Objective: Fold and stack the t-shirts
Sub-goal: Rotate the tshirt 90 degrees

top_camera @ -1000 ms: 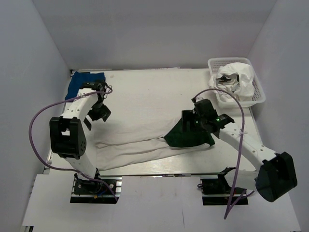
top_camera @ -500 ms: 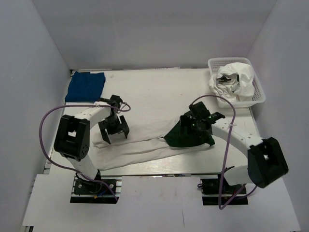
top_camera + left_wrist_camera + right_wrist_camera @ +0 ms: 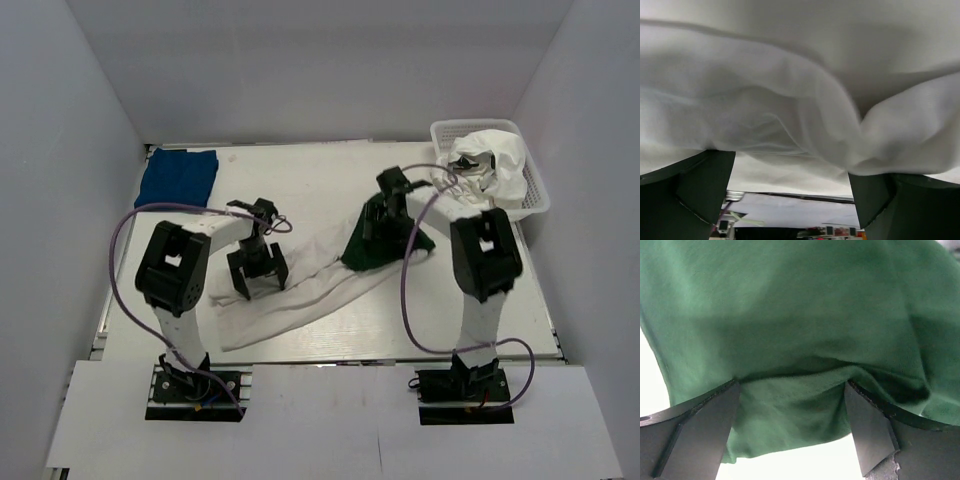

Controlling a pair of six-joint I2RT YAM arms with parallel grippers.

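Both your grippers stand spread wide: left gripper [image 3: 262,285] down on the white tee [image 3: 320,290] mid-table, right gripper [image 3: 388,222] on its dark green sleeve [image 3: 365,257]; the royal-blue tee [image 3: 178,177] lies folded in the back-left corner.

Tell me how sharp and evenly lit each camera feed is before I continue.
Top external: sharp, evenly lit, only soft shadows; the white tee with dark green sleeves reads clearly. Left wrist: its white cloth fills the frame, too close, soft, shaded in the folds. Right wrist: a green sleeve fills the frame, slightly blurred, blown-out white at the lower edge.
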